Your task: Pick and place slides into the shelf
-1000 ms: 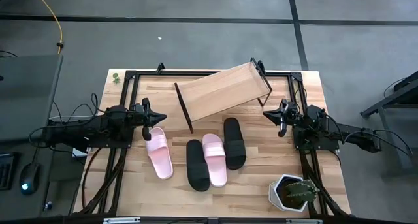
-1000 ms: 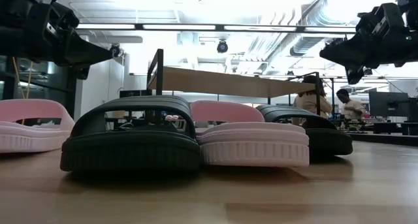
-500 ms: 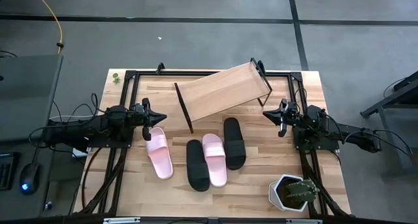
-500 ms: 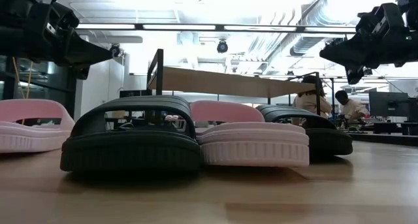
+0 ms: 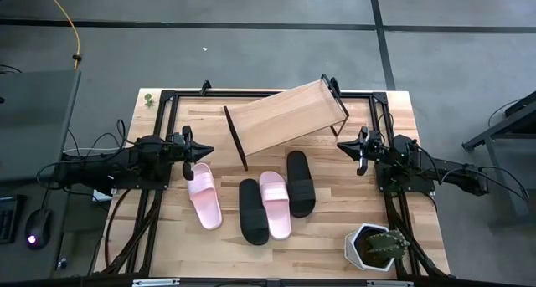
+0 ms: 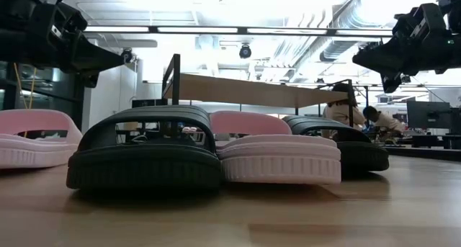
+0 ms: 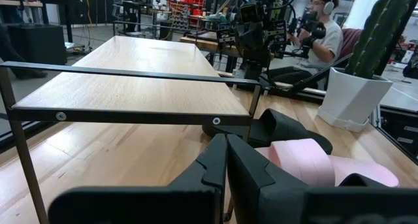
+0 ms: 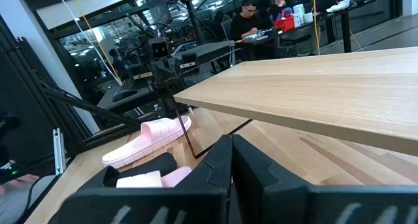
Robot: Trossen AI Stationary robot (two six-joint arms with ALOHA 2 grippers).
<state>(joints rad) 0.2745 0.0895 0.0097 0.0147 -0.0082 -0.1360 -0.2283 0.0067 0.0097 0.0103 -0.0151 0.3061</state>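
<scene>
So far nothing has changed on the table: the four slides, two pink [image 5: 203,199] [image 5: 275,204] and two black [image 5: 254,211] [image 5: 301,183], lie on the tabletop in front of the shelf [image 5: 285,115], which holds none. The left gripper [image 5: 201,151] and right gripper [image 5: 342,145] stay at their sides with fingers pressed together, holding nothing. I judge the picking has not begun.

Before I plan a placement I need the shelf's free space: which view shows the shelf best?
The high view: the shelf shows whole from above, its board bare, all four slides on the table. The low view sees only its front edge behind the slides. Each wrist view shows part of the board at a shallow angle.
</scene>
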